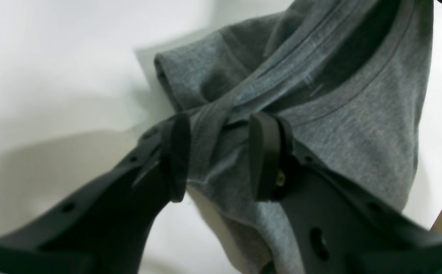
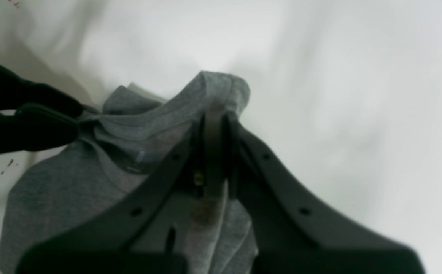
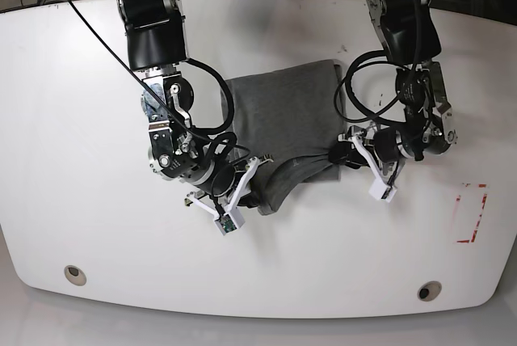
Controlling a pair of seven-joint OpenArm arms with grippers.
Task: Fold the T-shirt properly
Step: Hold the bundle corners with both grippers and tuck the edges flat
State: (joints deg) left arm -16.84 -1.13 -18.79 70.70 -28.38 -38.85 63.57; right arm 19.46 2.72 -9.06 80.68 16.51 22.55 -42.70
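White table [image 3: 97, 225] carries the T-shirt [image 3: 283, 124] at centre. My right gripper [image 2: 213, 114] is clenched on its shoulder; my left gripper [image 1: 219, 152] stands parted around the collar. I'd close my left gripper on the cloth before lifting.

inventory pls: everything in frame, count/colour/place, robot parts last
T-shirt: 1, heather grey, mid-table between the two arms, partly folded, near edge bunched.
Table: 1, white, under everything; two round holes near its front edge.
Red outline mark: 1, red, on the table surface at the base view's right side.
Cables: several, black, looping along both arms.
Left tool: 1, black, at the base view's right; jaws apart, a strip of shirt cloth between them by the collar.
Right tool: 1, black, at the base view's left; jaws shut on a fold of the T-shirt.
Arms: 2, black with silver joints, reaching in from the table's far edge.
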